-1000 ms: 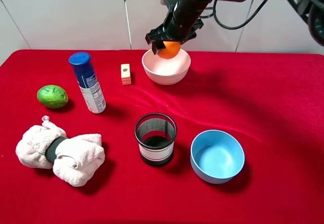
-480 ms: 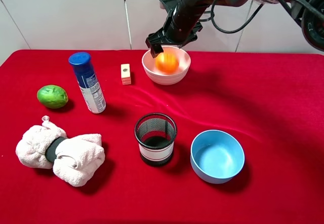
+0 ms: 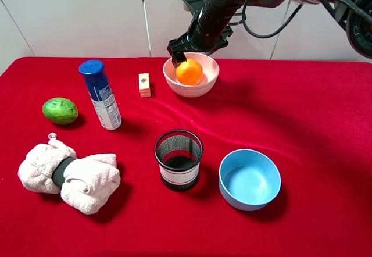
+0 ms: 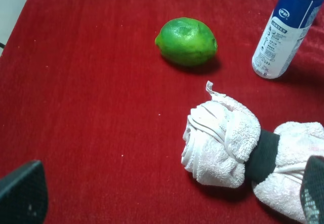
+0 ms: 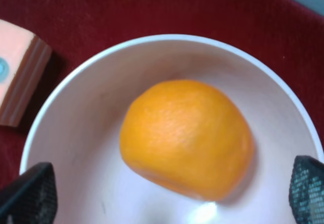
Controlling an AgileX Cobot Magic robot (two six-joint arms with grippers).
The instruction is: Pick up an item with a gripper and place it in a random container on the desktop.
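The orange fruit (image 3: 189, 72) lies inside the pale pink-white bowl (image 3: 172, 79) at the back middle of the red cloth. It fills the bowl's middle in the right wrist view (image 5: 186, 138), with the bowl's rim (image 5: 66, 97) around it. My right gripper (image 3: 194, 49) hangs open just above the bowl's far rim, its fingertips (image 5: 28, 193) spread wide on either side of the fruit and clear of it. My left gripper (image 4: 167, 198) is open and empty over the cloth (image 4: 81, 107) near the front left, out of the exterior view.
A green lime-like fruit (image 3: 60, 110), a blue spray can (image 3: 101, 95) and a rolled white towel (image 3: 70, 174) stand at the left. A small wooden block (image 3: 144, 85) sits beside the pink bowl. A black mesh cup (image 3: 178, 159) and a light blue bowl (image 3: 249, 179) stand in front.
The right gripper opened and let the orange fruit drop into the pink-white bowl, where it now rests. The gripper stayed at about the same height. The left arm has not visibly moved.
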